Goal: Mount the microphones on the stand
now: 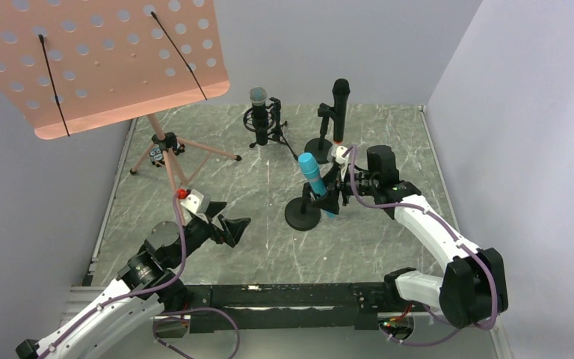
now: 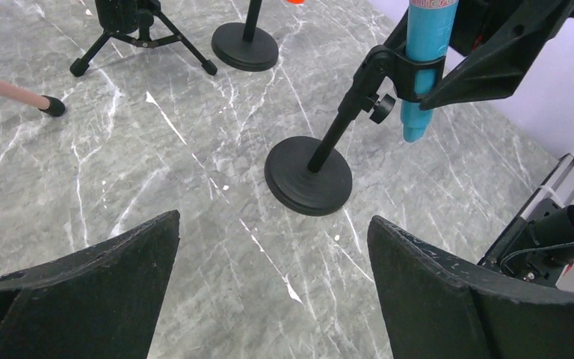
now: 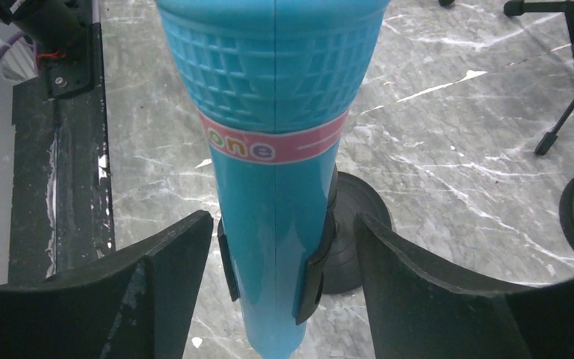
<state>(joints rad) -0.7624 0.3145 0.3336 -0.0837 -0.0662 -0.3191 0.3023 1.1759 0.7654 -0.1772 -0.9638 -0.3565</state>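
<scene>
The bright blue microphone (image 1: 313, 178) sits tilted in the clip of a round-base stand (image 1: 303, 215). In the right wrist view the blue microphone (image 3: 276, 149) fills the middle, held by the black clip (image 3: 312, 269). My right gripper (image 3: 284, 239) is open, its fingers on either side of the microphone with a gap on each side. It also shows in the top view (image 1: 331, 193). The black microphone with silver mesh head (image 1: 258, 112) stands in a tripod stand. The all-black microphone (image 1: 340, 105) stands in another round-base stand (image 1: 319, 145). My left gripper (image 1: 228, 224) is open and empty over the table.
A pink perforated music stand (image 1: 97, 60) on tripod legs (image 1: 168, 153) stands at the back left. In the left wrist view the round stand base (image 2: 308, 176) lies just ahead of my open left fingers (image 2: 119, 269). Grey walls close in the table on three sides.
</scene>
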